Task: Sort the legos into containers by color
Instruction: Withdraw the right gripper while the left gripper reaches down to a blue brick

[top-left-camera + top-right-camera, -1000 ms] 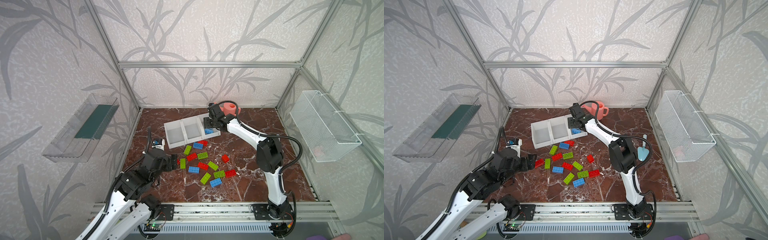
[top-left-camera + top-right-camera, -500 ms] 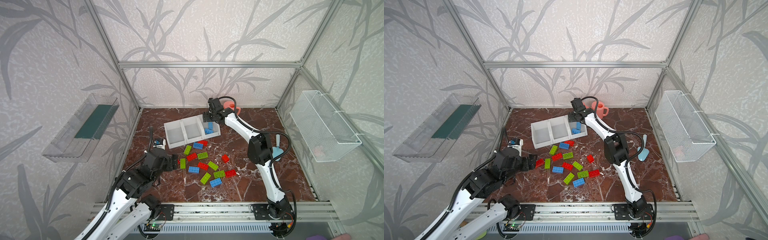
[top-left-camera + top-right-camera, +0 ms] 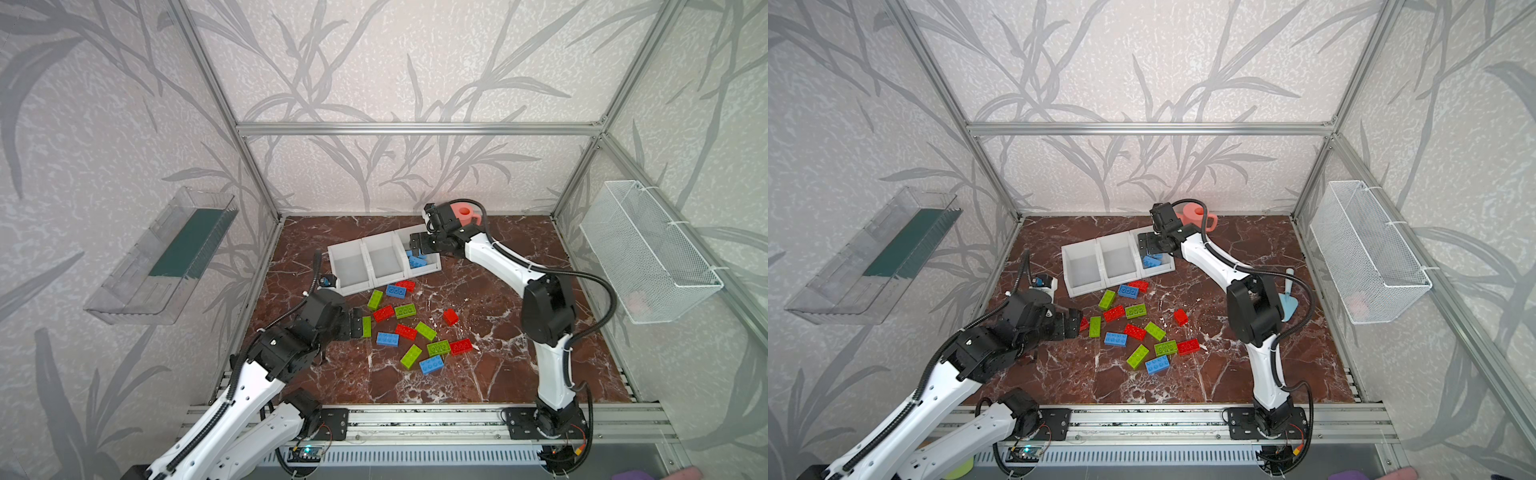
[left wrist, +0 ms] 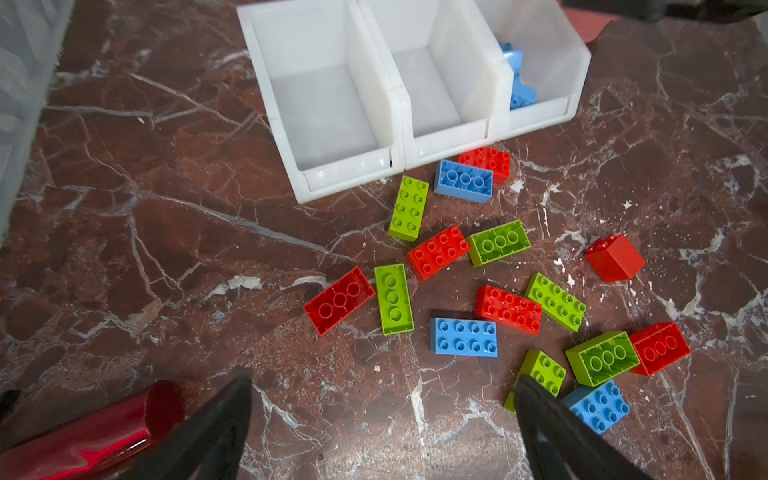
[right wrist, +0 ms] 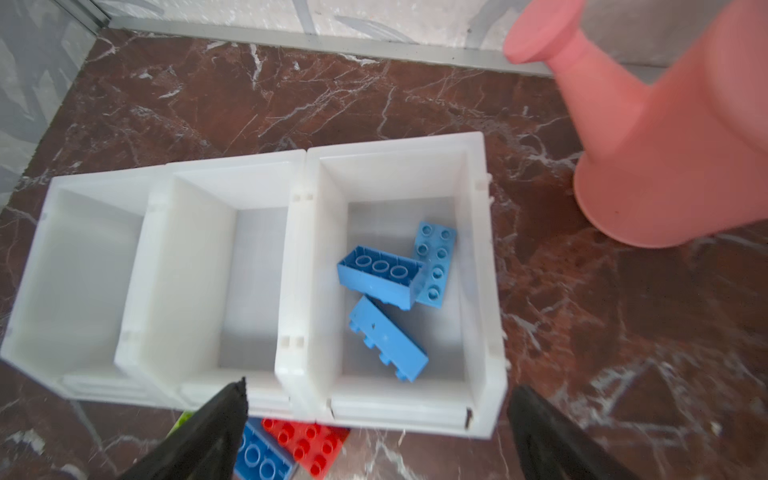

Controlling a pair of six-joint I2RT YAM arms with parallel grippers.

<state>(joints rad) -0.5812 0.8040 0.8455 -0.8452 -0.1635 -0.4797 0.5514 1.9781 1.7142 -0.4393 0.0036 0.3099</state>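
Three joined white containers stand at the back of the floor. The right one holds three blue legos; the other two are empty. My right gripper hovers open over that right bin, holding nothing. Several red, blue and lime green legos lie scattered in front of the bins. At the pile's left edge my left gripper is open and empty, just short of a green brick and a red brick.
A pink watering can stands behind the right bin, close to my right wrist. A clear tray hangs on the left wall and a wire basket on the right. A red cylinder lies near my left gripper. A blue trowel lies at the right.
My right gripper has shifted only slightly over the right bin and its jaws have spread wide. The left gripper has opened slightly more and has hardly moved.
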